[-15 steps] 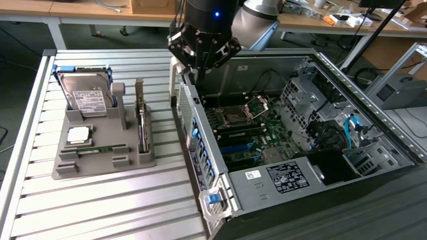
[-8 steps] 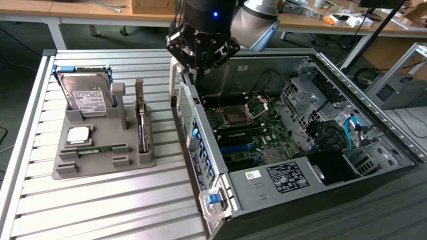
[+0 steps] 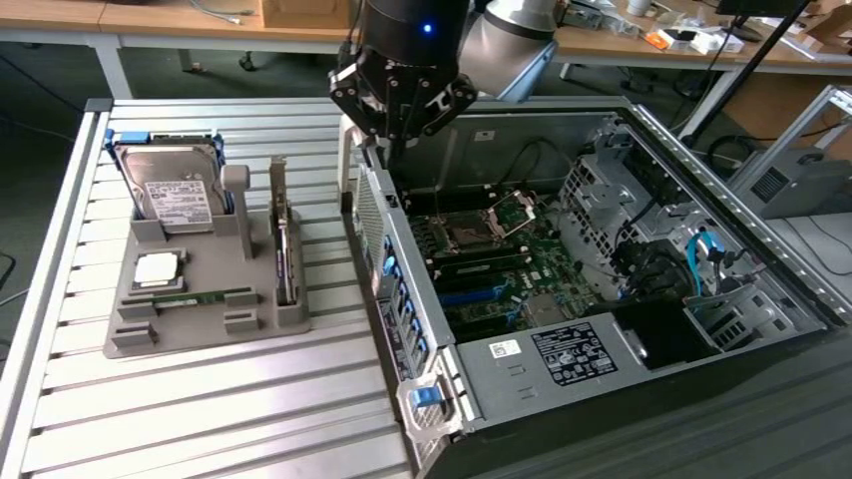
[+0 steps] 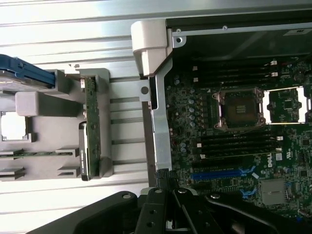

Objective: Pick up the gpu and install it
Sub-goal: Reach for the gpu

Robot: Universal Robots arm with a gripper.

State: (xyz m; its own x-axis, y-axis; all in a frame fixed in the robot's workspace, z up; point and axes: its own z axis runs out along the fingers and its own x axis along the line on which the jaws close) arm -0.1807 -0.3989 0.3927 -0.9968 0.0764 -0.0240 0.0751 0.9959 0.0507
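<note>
1. The tool (image 3: 390, 140), fingers together and empty, hovers over the computer case (image 3: 533, 374) wall.
2. The gpu (image 3: 282, 239) stands edge-on in the grey holder (image 3: 200, 324), its face hidden.
3. The motherboard (image 4: 195, 112) reads "DELL"; the hard drive (image 3: 180, 195) label is illegible.

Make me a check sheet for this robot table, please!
Surface: slatted metal table, flat.
Job's things: gpu stands on edge in the grey holder; open case beside it.
Clutter: hard drive, chip and memory stick in the same holder.
Grippers: hand shut, nothing seen in it, above the case's wall, apart from the gpu.
Cables: blue cable and black ones inside the case.
Surroundings: wooden desks behind.
</note>
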